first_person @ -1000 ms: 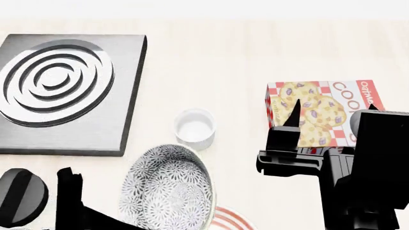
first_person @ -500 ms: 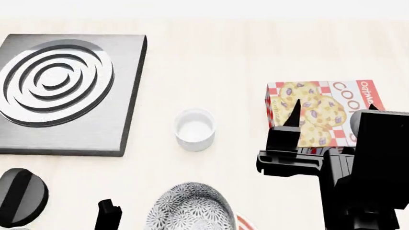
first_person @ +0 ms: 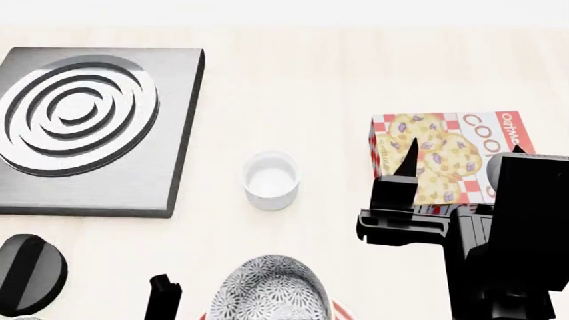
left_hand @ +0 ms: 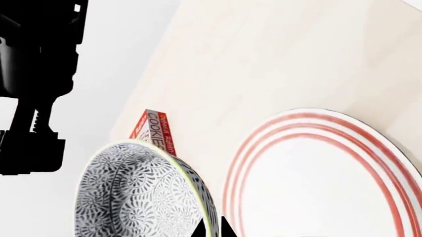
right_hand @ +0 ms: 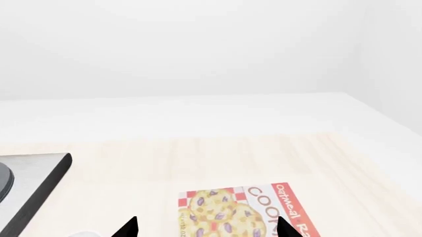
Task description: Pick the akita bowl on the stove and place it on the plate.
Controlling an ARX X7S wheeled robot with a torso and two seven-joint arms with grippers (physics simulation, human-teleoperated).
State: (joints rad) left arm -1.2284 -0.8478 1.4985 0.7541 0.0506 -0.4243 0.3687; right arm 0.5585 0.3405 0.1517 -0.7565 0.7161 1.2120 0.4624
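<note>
Akita bowl [left_hand: 142, 195] held over plate [left_hand: 329, 182]; most of plate only left wrist view

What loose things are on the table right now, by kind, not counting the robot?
Patterned bowl: 1
White cup: 1
Red-ringed plate: 1
Cookie box: 1
Stove slab: 1
Black knob: 1
Total: 6
</note>
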